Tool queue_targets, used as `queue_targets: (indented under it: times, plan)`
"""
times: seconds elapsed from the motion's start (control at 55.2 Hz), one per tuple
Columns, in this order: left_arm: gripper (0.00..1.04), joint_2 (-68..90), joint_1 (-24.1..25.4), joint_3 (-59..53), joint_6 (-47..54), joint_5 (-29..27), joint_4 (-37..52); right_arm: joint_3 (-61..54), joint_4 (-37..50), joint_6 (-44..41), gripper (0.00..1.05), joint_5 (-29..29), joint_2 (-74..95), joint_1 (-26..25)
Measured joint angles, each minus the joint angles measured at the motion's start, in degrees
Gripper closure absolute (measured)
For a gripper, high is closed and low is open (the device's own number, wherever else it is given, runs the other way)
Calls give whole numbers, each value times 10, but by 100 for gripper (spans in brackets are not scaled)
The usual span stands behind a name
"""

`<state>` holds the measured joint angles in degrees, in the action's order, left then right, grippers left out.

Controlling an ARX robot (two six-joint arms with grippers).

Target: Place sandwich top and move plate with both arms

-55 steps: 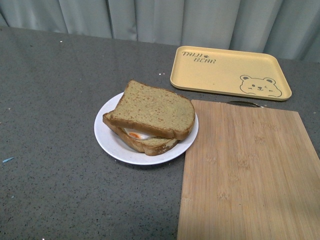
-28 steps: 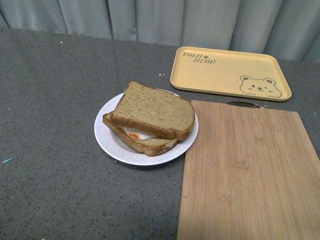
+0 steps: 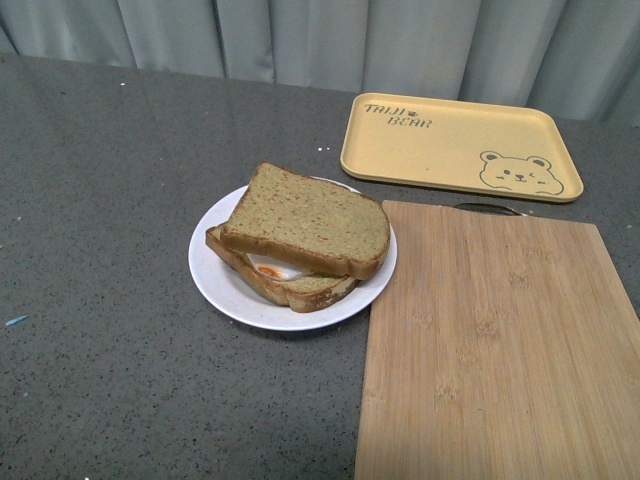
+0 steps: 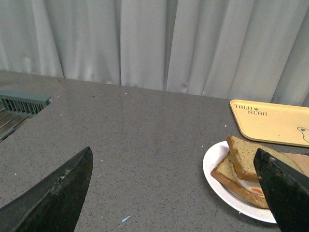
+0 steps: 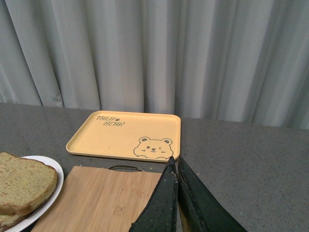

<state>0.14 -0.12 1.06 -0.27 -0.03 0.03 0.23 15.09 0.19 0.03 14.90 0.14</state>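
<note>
The sandwich top (image 3: 305, 220), a plain brown speckled slice, lies on the slice with the fried egg (image 3: 285, 277), both on the round white plate (image 3: 215, 275) at the table's middle. It also shows in the left wrist view (image 4: 244, 154) and the right wrist view (image 5: 21, 181). No arm shows in the front view. My left gripper (image 4: 176, 191) is open and empty, above the table to the left of the plate (image 4: 217, 181). My right gripper (image 5: 176, 162) is shut and empty, above the far right part of the cutting board (image 5: 96, 200).
A bamboo cutting board (image 3: 495, 340) lies right of the plate, touching its rim. A yellow tray with a bear drawing (image 3: 455, 145) lies behind it. Grey curtains hang along the back. A grey vent (image 4: 21, 104) sits at the table's far left.
</note>
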Motion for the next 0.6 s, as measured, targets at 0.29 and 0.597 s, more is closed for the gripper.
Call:
queue_targets:
  times: [0.29,0.597]
  plan:
    - [7,0,0,0,0,0,0,0,-43,0,104,0,-43,0]
    - [7,0,0,0,0,0,0,0,-149,0,104,-1,-146,0]
